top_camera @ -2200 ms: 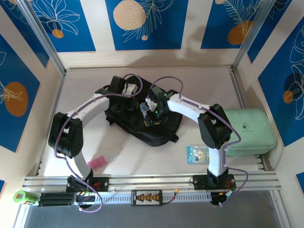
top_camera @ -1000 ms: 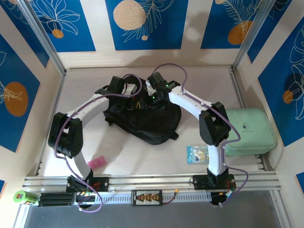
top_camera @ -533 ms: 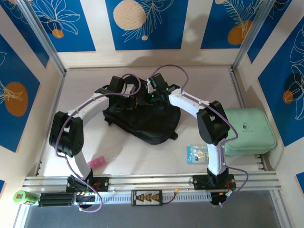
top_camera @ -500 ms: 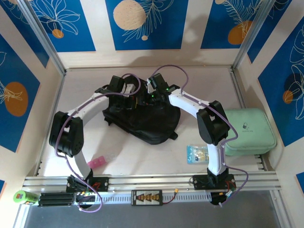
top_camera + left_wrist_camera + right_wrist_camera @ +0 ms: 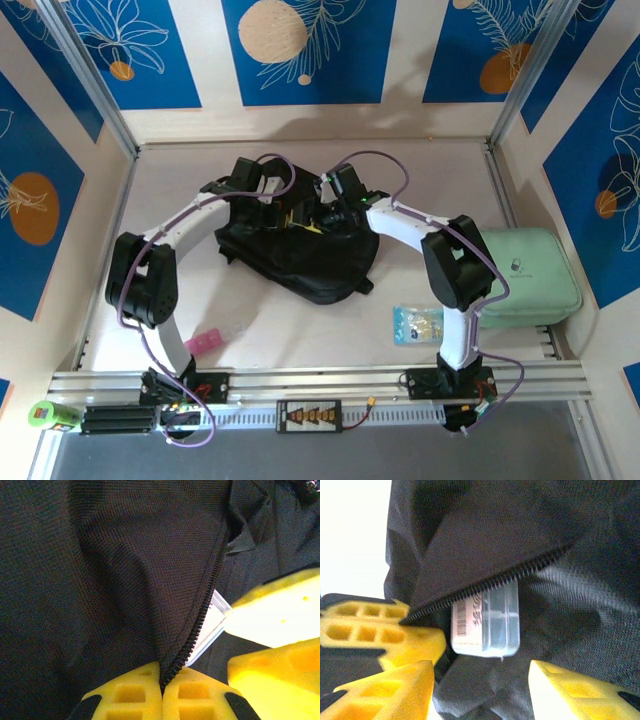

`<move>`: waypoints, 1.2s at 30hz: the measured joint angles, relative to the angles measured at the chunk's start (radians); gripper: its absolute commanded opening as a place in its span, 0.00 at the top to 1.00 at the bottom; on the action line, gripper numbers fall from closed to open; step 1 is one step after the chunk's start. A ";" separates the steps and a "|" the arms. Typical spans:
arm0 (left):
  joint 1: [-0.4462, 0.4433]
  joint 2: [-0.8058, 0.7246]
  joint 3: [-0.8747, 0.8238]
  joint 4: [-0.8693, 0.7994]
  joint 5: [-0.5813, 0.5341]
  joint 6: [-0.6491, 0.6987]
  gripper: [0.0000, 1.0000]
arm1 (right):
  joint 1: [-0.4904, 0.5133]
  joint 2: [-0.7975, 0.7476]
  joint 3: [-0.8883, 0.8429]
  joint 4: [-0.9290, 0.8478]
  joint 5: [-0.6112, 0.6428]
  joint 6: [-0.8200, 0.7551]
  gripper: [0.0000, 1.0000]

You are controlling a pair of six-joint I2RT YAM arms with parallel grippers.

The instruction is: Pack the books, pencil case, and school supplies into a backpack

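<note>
Black backpack [image 5: 300, 265] — left gripper [image 5: 161, 685] pinching its zip

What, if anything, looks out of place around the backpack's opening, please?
A clear plastic box sits only half under the backpack's zip edge, its labelled end poking out of the opening. The left tool pinches that edge; the right tool is open near the box.

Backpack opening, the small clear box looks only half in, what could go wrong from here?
The clear box sits only partly under the zip edge of the backpack, with the right hand open and not holding it, so it might slide back out. The left hand is pinching that edge; if it slips, the edge could drop onto the box.
</note>
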State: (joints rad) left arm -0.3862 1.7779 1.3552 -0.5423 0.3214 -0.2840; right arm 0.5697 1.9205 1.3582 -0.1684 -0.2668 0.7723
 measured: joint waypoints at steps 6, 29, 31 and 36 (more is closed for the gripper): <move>0.000 0.000 0.002 -0.002 0.000 0.000 1.00 | 0.007 -0.013 -0.025 -0.002 0.022 0.036 0.73; 0.014 -0.035 -0.010 -0.016 0.023 -0.045 0.54 | 0.013 -0.065 -0.140 0.119 0.078 -0.056 0.68; 0.020 -0.091 -0.048 -0.011 0.026 -0.072 0.47 | 0.010 -0.150 -0.174 0.077 0.121 -0.090 0.62; 0.051 -0.264 -0.191 0.034 0.003 -0.164 0.39 | 0.029 -0.213 -0.124 -0.023 0.210 -0.171 0.54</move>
State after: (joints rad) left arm -0.3351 1.5135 1.1645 -0.5083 0.3248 -0.4484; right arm 0.5991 1.7073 1.2343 -0.1913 -0.0570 0.6010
